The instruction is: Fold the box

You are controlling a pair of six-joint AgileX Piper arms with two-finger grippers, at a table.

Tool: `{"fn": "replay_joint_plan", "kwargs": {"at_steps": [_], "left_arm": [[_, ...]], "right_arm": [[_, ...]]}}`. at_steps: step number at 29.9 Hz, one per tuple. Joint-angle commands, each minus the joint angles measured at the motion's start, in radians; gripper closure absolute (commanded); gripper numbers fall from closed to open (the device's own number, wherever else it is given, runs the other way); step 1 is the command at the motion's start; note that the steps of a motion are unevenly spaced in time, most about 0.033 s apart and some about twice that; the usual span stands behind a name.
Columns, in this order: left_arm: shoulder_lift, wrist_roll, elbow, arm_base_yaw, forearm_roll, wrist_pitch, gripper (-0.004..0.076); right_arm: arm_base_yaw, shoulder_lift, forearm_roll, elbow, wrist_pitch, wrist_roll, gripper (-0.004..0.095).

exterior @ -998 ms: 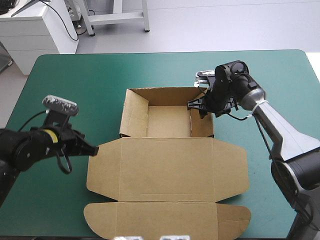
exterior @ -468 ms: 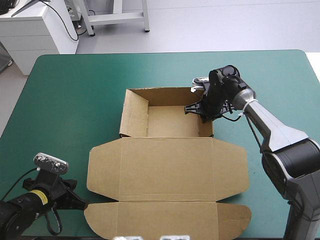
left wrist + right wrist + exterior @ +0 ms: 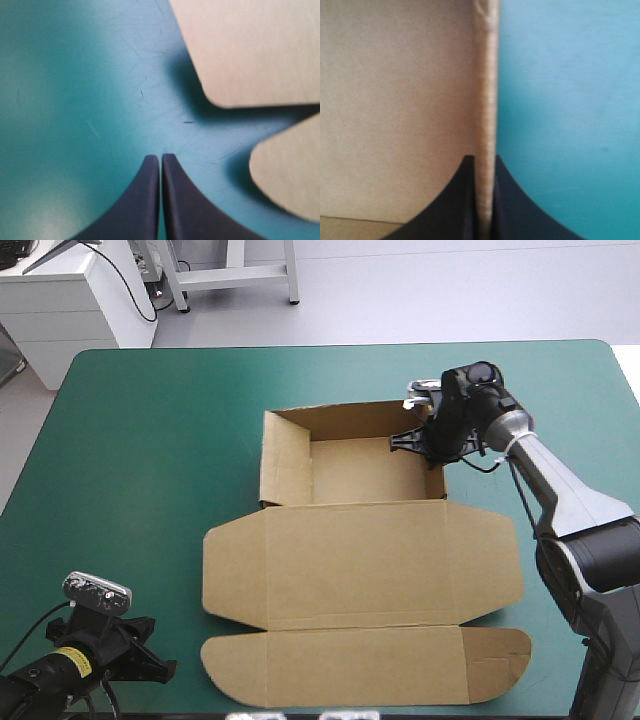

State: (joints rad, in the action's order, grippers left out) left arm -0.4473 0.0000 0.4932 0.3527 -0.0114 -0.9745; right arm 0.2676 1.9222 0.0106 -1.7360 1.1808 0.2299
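Brown box [image 3: 360,560] sits on the table [image 3: 140,460], a bit right of centre. Open tray on the far side, walls up; lid flat toward the near edge, ending in rounded flaps. Right gripper [image 3: 430,440] at the tray's far right corner, black fingers [image 3: 460,200] clamped on the right wall [image 3: 486,90], board edge upright between them. Left gripper [image 3: 160,672] low by the table's near left corner, fingers pressed together, holding nothing, tips over bare teal-green cover. Rounded flap corners lie just ahead, apart from it.

The box [image 3: 360,560] is plain brown, the cover [image 3: 150,440] plain teal-green.
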Motion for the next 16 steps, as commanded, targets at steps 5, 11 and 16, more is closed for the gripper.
{"fn": "replay_joint_plan", "kwargs": {"at_steps": [5,11,16], "left_arm": [[-0.004,-0.006,0.025,0.004,-0.007,0.055,0.0731],[-0.004,-0.006,0.023,0.004,-0.007,0.067,0.0731],[-0.004,-0.006,0.023,0.004,-0.007,0.067,0.0731]], "right_arm": [[-0.288,-0.151,-0.141,-0.022,0.065,-0.016,0.0929],[-0.562,-0.193,-0.13,-0.022,0.065,-0.103,0.0929],[-0.658,-0.195,-0.174,-0.022,0.065,-0.14,0.0901]]}}
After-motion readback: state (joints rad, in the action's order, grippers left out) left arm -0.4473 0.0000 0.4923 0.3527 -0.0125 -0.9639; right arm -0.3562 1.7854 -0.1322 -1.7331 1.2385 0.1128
